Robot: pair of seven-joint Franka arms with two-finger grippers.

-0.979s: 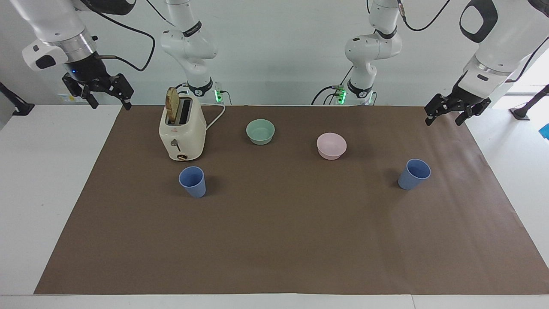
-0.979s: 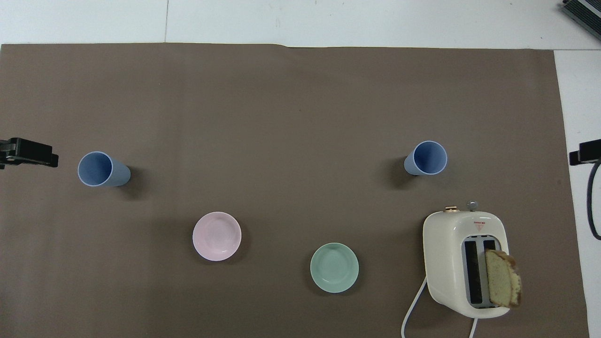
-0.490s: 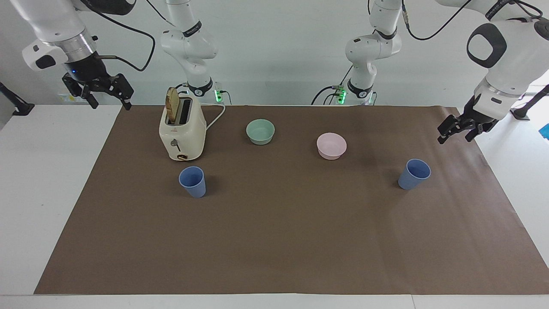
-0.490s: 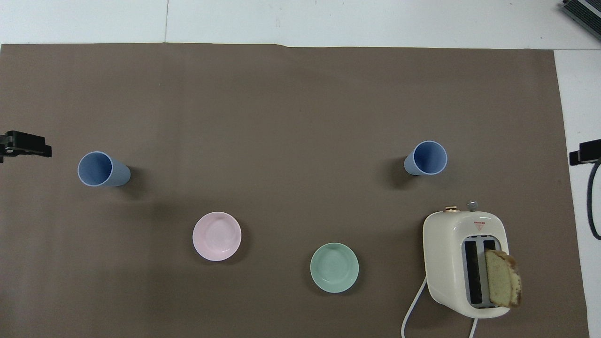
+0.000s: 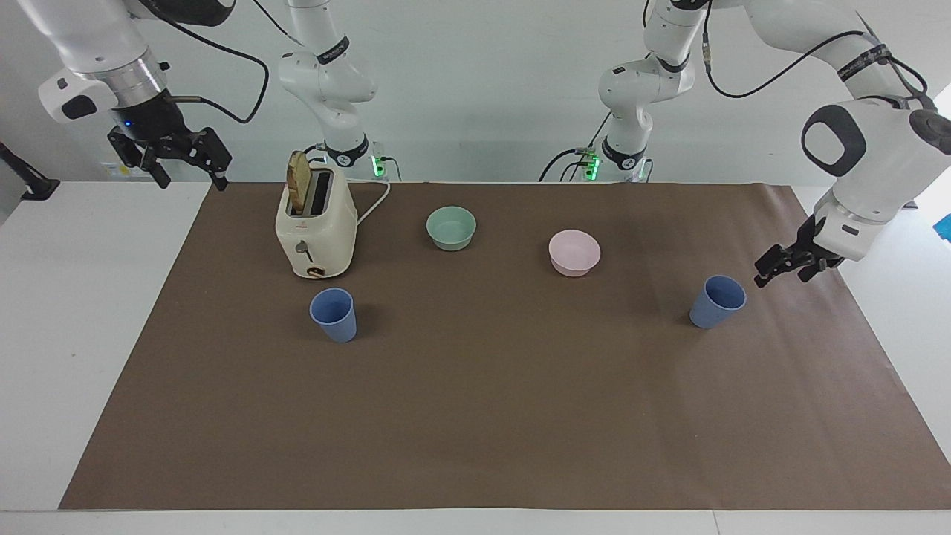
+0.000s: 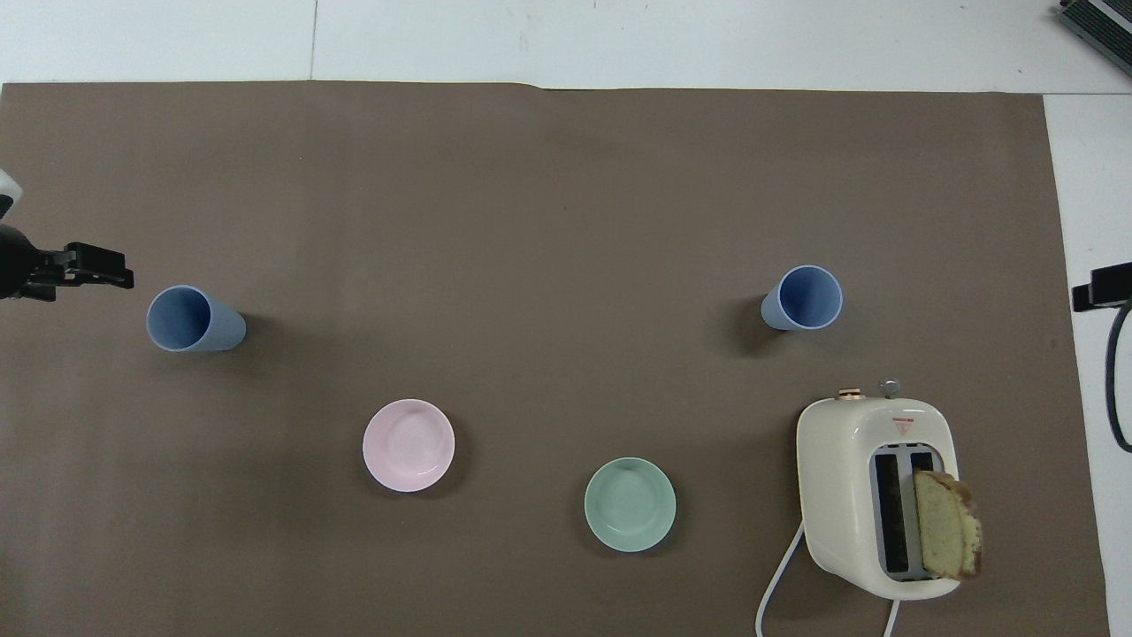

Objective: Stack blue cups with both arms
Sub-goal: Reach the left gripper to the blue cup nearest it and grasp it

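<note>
Left gripper (image 5: 779,269) open and empty, just beside blue cup (image 5: 717,302) near the mat's (image 5: 475,416) edge, right gripper (image 5: 187,165) open and empty, waiting high by the mat's right edge.

Two periwinkle-blue cups (image 5: 334,314) (image 5: 718,301), mint-green bowl (image 5: 451,227), pale pink bowl (image 5: 574,252), cream toaster (image 5: 316,227), plain brown mat (image 5: 490,401), white table (image 5: 82,312).

We see two blue cups (image 5: 333,314) (image 5: 718,301) standing upright, well apart, one toward each end of the tabletop (image 5: 475,416).
</note>
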